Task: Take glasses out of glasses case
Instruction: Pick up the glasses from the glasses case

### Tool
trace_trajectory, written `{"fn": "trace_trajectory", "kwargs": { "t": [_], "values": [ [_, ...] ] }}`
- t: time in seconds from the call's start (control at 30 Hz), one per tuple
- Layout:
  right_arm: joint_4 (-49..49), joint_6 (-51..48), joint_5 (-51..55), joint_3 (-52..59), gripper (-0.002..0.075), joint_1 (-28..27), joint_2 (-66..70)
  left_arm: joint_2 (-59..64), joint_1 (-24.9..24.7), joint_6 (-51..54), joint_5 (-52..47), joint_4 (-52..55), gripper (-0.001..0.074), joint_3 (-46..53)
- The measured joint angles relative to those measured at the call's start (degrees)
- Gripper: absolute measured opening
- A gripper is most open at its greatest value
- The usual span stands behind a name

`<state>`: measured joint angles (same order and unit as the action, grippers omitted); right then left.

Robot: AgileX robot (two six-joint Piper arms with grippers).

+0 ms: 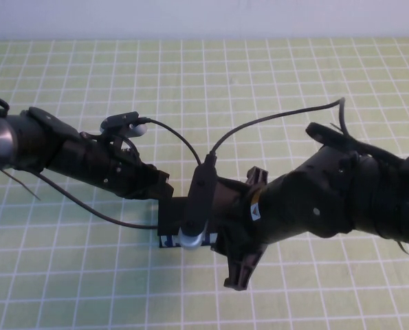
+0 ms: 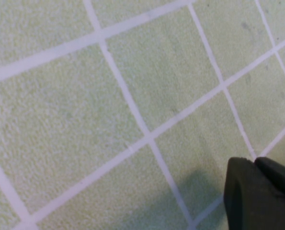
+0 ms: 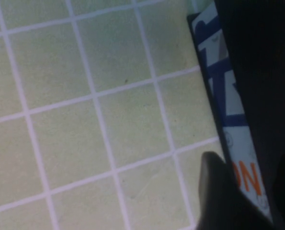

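Observation:
The glasses case (image 1: 171, 218) lies at the middle of the green grid mat, a strip of its white and blue front side showing under the right wrist camera. In the right wrist view its front (image 3: 231, 120) shows blue and orange print. My right gripper (image 1: 205, 230) is down over the case. One finger (image 3: 214, 191) lies against the printed front, the other over the black top, but it is not shut on the case (image 3: 250, 179). My left gripper (image 1: 164, 189) is at the case's far left end, shut and empty (image 2: 255, 163) just above the mat. The glasses are hidden.
The green mat with white grid lines (image 1: 293, 75) covers the whole table. A black cable (image 1: 87, 206) trails over the mat under the left arm. The two arms meet over the case.

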<state>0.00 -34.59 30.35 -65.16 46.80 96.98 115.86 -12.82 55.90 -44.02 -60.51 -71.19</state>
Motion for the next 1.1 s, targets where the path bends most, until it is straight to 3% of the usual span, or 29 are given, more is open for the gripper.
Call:
{"fn": "trace_trajectory", "kwargs": {
  "t": [0.7,1.1],
  "values": [
    [-12.3,-1.8,-8.4,-0.1,0.0251,0.0,7.1,0.0,0.0,0.0,0.0,0.0,-0.0004,0.0],
    [-13.7,-1.8,-11.2,-0.5,0.0248,0.0,8.4,0.0,0.0,0.0,0.1,0.1,-0.0004,0.0]
  ]
}}
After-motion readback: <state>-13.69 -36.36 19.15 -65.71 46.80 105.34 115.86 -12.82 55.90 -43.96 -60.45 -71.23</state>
